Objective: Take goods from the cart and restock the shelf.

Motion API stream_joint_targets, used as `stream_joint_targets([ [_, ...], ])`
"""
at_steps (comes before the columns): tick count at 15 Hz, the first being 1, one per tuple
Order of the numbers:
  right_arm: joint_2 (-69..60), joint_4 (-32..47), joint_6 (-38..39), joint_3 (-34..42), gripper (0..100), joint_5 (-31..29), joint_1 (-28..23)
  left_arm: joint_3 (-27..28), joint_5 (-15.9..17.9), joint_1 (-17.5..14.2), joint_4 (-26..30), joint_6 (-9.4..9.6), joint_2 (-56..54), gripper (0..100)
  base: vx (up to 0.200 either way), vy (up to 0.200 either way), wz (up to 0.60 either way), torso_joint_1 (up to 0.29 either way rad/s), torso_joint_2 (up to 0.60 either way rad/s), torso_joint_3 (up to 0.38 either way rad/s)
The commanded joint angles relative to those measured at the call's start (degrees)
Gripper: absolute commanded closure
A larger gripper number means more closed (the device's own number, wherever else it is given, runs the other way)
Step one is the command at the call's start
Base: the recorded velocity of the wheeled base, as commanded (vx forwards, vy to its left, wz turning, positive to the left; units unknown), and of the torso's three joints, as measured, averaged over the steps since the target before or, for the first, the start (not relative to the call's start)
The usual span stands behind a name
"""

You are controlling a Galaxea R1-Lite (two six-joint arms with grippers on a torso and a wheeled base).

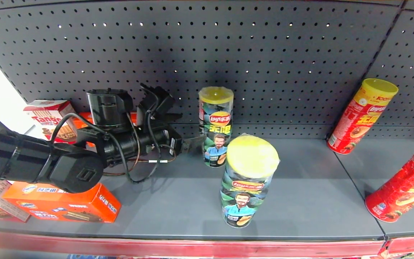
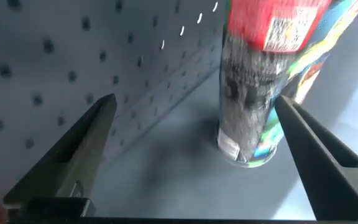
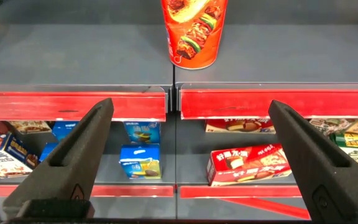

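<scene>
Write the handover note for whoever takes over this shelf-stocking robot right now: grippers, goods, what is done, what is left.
Left gripper: open, empty, low over the shelf, close beside the rear green can, not closed on it.
Right gripper: open, empty, in front of the shelf's red front edge.
Goods: the rear green can and the front green can stand upright mid-shelf; two red cans stand on the right, and an orange box lies on the left.
Done: both green cans are on the shelf.
Left: probably draw the left arm clear, then fetch the next item from the cart; remaining stock unknown.
</scene>
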State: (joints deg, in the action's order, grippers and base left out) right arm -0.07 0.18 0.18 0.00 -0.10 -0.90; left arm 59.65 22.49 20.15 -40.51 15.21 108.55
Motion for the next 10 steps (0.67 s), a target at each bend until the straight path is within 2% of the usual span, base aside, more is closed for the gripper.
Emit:
stream_joint_targets([
  [1, 0.07, -0.01, -0.01, 0.00, 0, 0.01, 0.02, 0.73, -1.40, -0.02, 0.34, 0.08, 0.09, 0, 0.000, 0.000, 0.00, 0.000, 0.00, 0.000],
  [7, 0.07, -0.01, -0.01, 0.00, 0, 0.01, 0.02, 1.44, -4.03, -0.55, 0.43, 0.08, 0.00, 0, 0.000, 0.000, 0.00, 0.000, 0.00, 0.000],
  [8, 0.07, -0.01, -0.01, 0.00, 0, 0.01, 0.02, 1.08, -5.18, -1.43, 0.43, 0.25, -1.14, 0, 0.000, 0.000, 0.00, 0.000, 0.00, 0.000],
  [9, 0.07, -0.01, -0.01, 0.00, 0, 0.01, 0.02, 1.00, -5.53, -1.69, 0.43, 0.52, -1.93, 0, 0.000, 0.000, 0.00, 0.000, 0.00, 0.000],
  [10, 0.07, -0.01, -0.01, 0.00, 0, 0.01, 0.02, 0.20, -6.23, -2.84, 0.52, 2.45, -2.99, 0, 0.000, 0.000, 0.00, 0.000, 0.00, 0.000],
])
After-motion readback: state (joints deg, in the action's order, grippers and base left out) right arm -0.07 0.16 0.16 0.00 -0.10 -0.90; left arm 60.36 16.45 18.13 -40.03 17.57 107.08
